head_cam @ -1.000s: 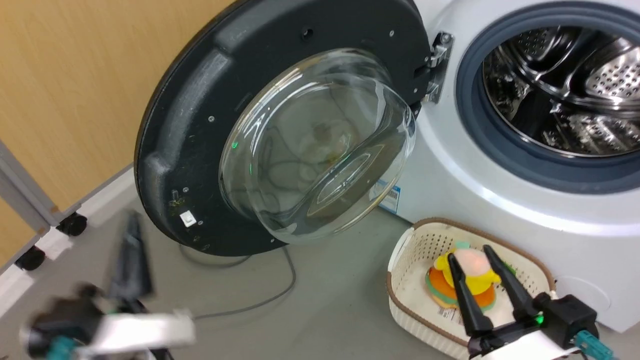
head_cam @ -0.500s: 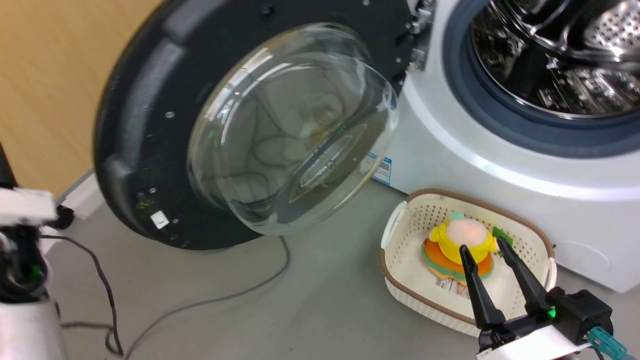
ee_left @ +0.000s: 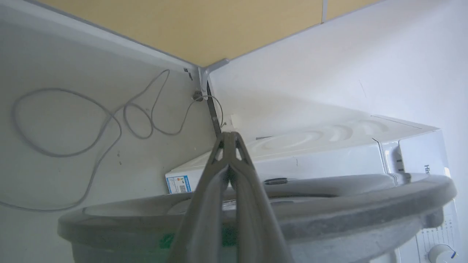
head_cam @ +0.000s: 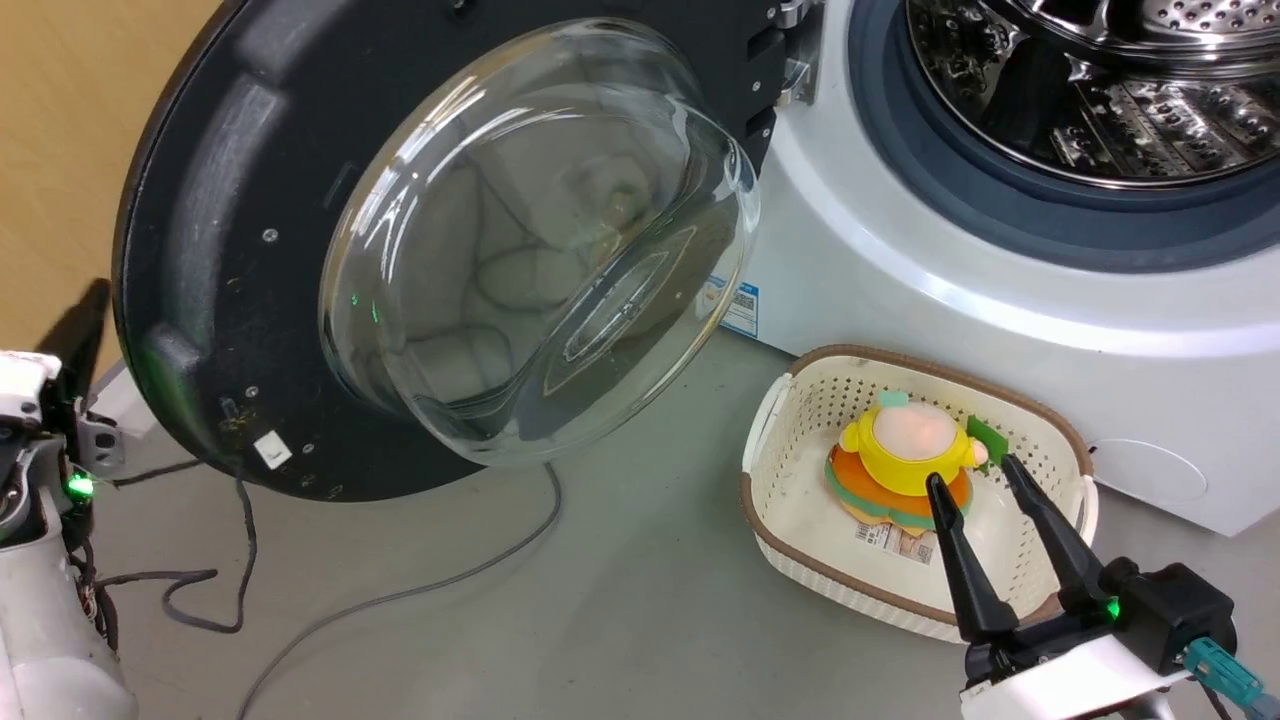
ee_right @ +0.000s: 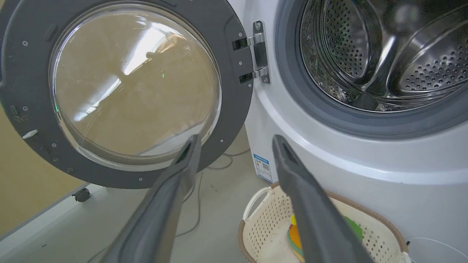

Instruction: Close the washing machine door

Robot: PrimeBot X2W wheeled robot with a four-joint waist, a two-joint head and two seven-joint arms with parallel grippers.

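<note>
Your washing machine door (head_cam: 200,250), matte black rim round a bulgy clear glass bowl, hangs open, left hand (ee_left: 229,137) pressed together at its edge, right hand (head_cam: 975,478) spread.

Floor (head_cam: 620,600): smooth grey, matte, faint glare. Wall (head_cam: 60,150): tan wood-grain panel, with pale skirting (ee_right: 36,219) along the floor's edge. Grey cable (head_cam: 420,592) lies in loose curves on the floor near that edge. One black caster (ee_right: 82,194) stands beside the skirting.
</note>
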